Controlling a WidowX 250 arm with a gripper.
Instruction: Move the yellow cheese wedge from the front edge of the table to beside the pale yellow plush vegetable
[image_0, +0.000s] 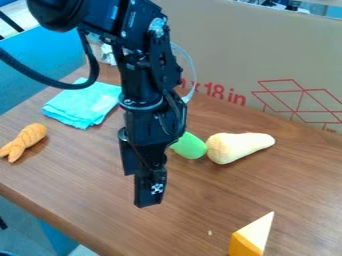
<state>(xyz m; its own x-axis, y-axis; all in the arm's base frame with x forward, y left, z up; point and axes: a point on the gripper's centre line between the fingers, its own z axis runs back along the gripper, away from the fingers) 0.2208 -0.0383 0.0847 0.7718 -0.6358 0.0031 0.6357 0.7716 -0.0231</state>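
Observation:
The black gripper (149, 191) hangs down over the middle of the wooden table, its arm coming in from the top edge. Just behind it and to its right is a rounded green toy (191, 146), partly covered by the arm. Against the green toy's right side lies a cream, pear-shaped toy (238, 146), its narrow end pointing right. At the far left rests an orange toy (27, 140) with a ridged body and a split end. A yellow-orange wedge (248, 242) with a pale top stands near the bottom edge, right of centre.
A folded turquoise cloth (83, 103) lies on the table (100, 175) behind and left of the gripper. A large cardboard box (267, 60) with red print walls off the back. The table's front edge runs diagonally across the lower left. A black cable loops beside the arm.

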